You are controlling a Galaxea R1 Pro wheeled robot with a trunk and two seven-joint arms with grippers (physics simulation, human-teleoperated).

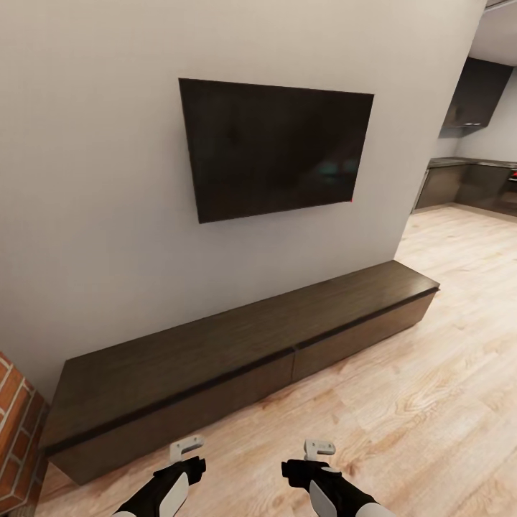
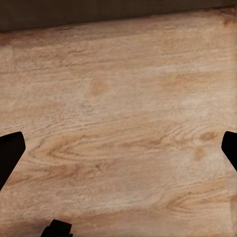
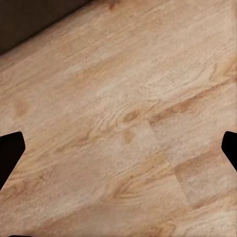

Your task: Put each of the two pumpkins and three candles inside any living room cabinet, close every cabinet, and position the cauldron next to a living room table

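Observation:
The cabinet (image 1: 237, 352), a long low dark brown unit, runs along the grey wall in the head view, and both of its drawer fronts sit flush and shut. Its top is bare. My left gripper (image 1: 187, 449) and right gripper (image 1: 319, 449) hang low over the wooden floor just in front of it, each open and holding nothing. In the left wrist view, the left gripper's dark fingers (image 2: 10, 153) stand wide apart over bare floorboards. The right wrist view has the right gripper's fingers (image 3: 10, 153) just as wide. The pumpkins, candles, cauldron and table are out of view.
A large black TV (image 1: 276, 147) hangs on the wall above the cabinet. A brick surface (image 1: 14, 409) stands at the far left. Grey kitchen cabinets (image 1: 474, 93) lie beyond the wall's right end, past open wooden floor (image 1: 431, 402).

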